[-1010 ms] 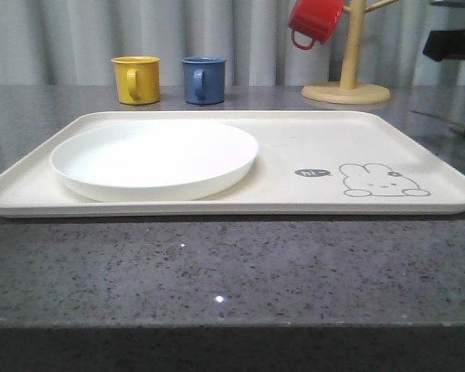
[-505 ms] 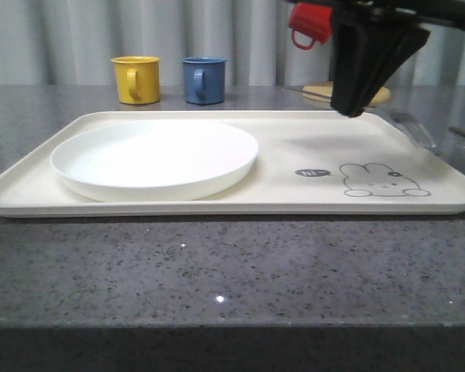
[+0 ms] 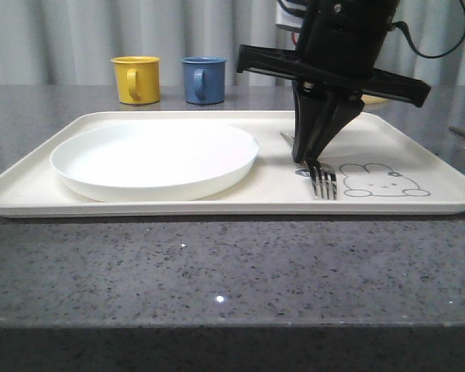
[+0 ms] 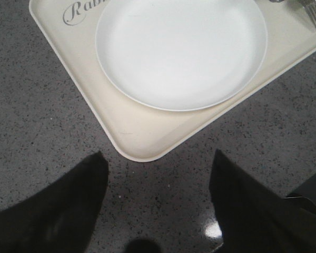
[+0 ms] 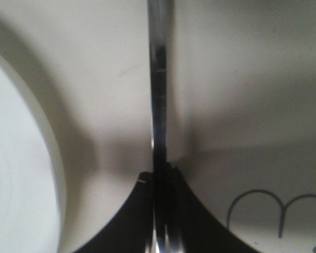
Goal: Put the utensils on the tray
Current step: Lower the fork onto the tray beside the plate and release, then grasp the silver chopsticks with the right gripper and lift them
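I note the left gripper [image 4: 158, 205] hanging over bare counter [image 3: 217, 263] just off the near corner of the tray [image 4: 147, 138], fingers spread wide and empty. It plays no part in the step in hand.

On the left half of the tray sits the round white plate [image 3: 155, 159], with nothing on it.

Right of the plate, the right gripper [image 3: 314, 151] stands low over the tray, its fingers closed narrow on the fork [image 3: 322, 180]. The wrist view shows the handle pinched between them, running straight out over the cream surface. The tines point toward the tray's near rim, beside the rabbit drawing [image 3: 384, 180]; whether they rest on the tray, I cannot confirm.

My judgement: lower until the fork lies flat, then open gently and lift straight up, so the fork neither skids toward the plate nor flips.
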